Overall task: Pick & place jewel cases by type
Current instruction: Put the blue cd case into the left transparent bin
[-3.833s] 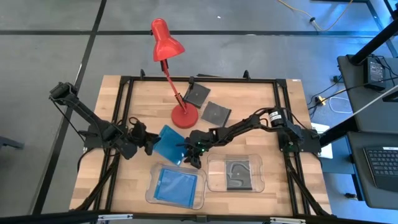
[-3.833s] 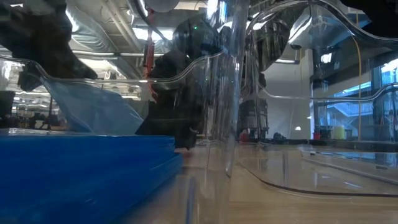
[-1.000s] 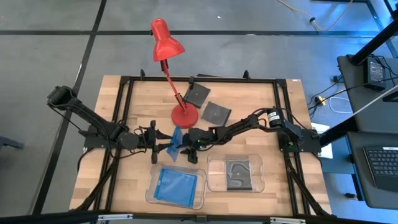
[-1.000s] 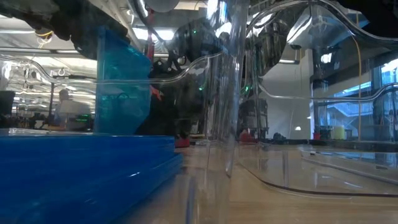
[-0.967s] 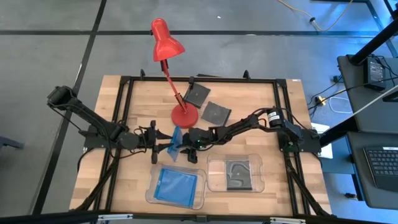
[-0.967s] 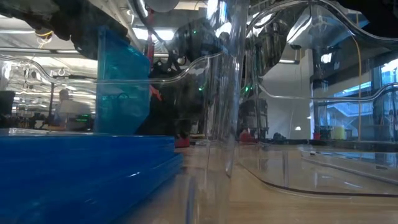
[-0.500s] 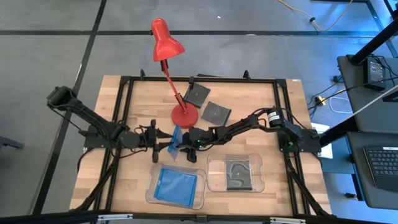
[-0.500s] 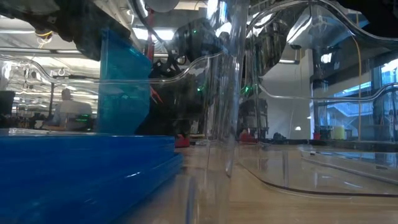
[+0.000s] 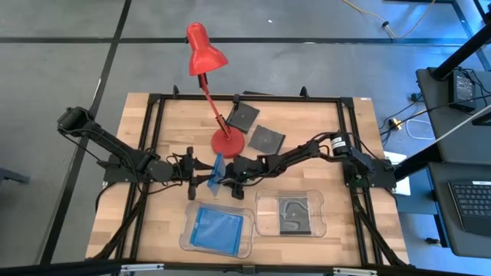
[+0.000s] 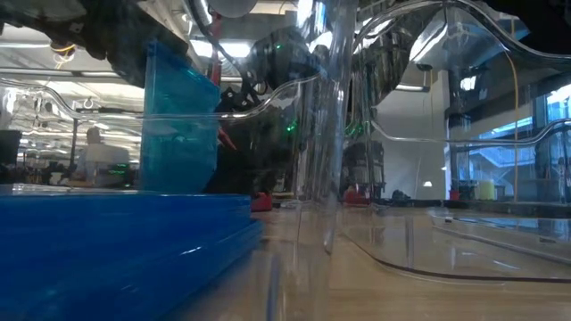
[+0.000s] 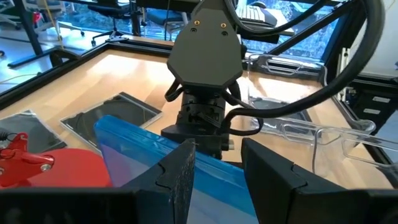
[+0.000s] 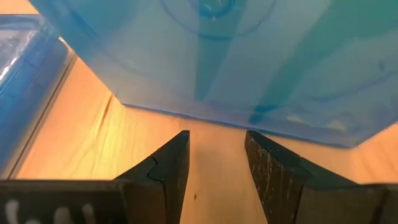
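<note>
High view: left gripper [image 9: 204,170] and right gripper [image 9: 230,170] face each other at mid-bench, with one translucent blue jewel case [image 9: 217,169] standing on edge between them, upright as the low view [image 10: 178,116] confirms. Left wrist view: left gripper [image 11: 217,155], jaws pinching the blue case [image 11: 124,146], which runs through the gap between them and out to one side. Right wrist view: right gripper [image 12: 214,140], jaws spread, bare bench wood showing in the gap, the case's lower edge [image 12: 217,56] just beyond the tips and not between them. Beyond both grippers, towards the far edge of the bench [image 9: 322,123]: red lamp base [image 9: 228,144] close by, then two dark jewel cases, one [image 9: 267,139] beside the base, one [image 9: 243,116] further back, both lying flat. On the near side of the grippers: left clear tray [image 9: 186,234] holding a flat blue jewel case [image 9: 217,227]; right clear tray [image 9: 319,207] holding a flat dark jewel case [image 9: 291,215]
</note>
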You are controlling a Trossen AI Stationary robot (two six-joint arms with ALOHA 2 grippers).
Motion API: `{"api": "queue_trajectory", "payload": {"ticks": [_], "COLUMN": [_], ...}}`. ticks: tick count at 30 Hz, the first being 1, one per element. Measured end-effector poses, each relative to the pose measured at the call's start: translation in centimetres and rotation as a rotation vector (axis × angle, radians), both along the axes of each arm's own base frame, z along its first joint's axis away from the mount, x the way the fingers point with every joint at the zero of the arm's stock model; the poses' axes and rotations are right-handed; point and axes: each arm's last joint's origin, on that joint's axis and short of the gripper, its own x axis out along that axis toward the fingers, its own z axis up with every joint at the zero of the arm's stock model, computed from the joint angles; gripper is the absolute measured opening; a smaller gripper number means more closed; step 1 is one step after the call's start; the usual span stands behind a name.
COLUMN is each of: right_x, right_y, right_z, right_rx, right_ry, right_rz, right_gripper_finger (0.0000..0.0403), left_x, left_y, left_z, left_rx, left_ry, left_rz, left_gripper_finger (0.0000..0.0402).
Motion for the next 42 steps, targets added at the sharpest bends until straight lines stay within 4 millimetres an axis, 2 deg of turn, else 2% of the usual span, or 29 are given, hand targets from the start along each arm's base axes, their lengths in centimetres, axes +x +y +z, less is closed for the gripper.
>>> {"api": "queue_trajectory", "payload": {"ticks": [5,11,18,24,29,32,34,36,39,42], "right_x": [-0.4,-1.4,-3.1,-4.3,-5.6,-6.1,-6.0,-5.7,-5.3,-5.3], "right_y": [-0.1,-0.4,-0.9,-1.2,-1.6,-1.5,-1.2,-1.1,-1.2,-1.9], "right_z": [1.0,3.5,8.0,11.9,14.3,15.9,16.2,16.4,16.7,16.6], "right_rx": [-0.005,-0.108,-0.37,-0.636,-0.794,-0.891,-0.912,-0.899,-0.911,-0.938], "right_ry": [0.03,0.072,0.106,0.054,0.075,0.025,-0.033,-0.103,-0.145,-0.072], "right_rz": [-0.003,-0.044,0.007,0.207,0.215,0.32,0.43,0.47,0.448,0.407], "right_gripper_finger": [0.0163,0.0163,0.0163,0.0163,0.0163,0.0163,0.0163,0.0163,0.0163,0.0163], "left_x": [0.0,0.0,0.0,0.0,0.0,0.0,0.0,0.0,0.0,0.0], "left_y": [0.0,-0.1,-0.1,-0.1,-0.1,-0.1,-0.1,-0.1,-0.1,-0.2], "left_z": [0.0,0.0,0.0,0.0,0.0,0.0,0.0,0.0,0.0,0.0], "left_rx": [0.0,-0.001,-0.003,-0.004,-0.006,-0.009,-0.009,-0.009,-0.009,-0.014], "left_ry": [0.0,0.0,0.0,0.001,0.001,0.003,0.003,0.003,0.003,0.006], "left_rz": [-0.002,-0.005,-0.011,-0.012,-0.02,-0.029,-0.03,-0.031,-0.032,-0.05], "left_gripper_finger": [0.0129,0.0129,0.0129,0.0129,0.0129,0.0129,0.0129,0.0129,0.0129,0.0129]}}
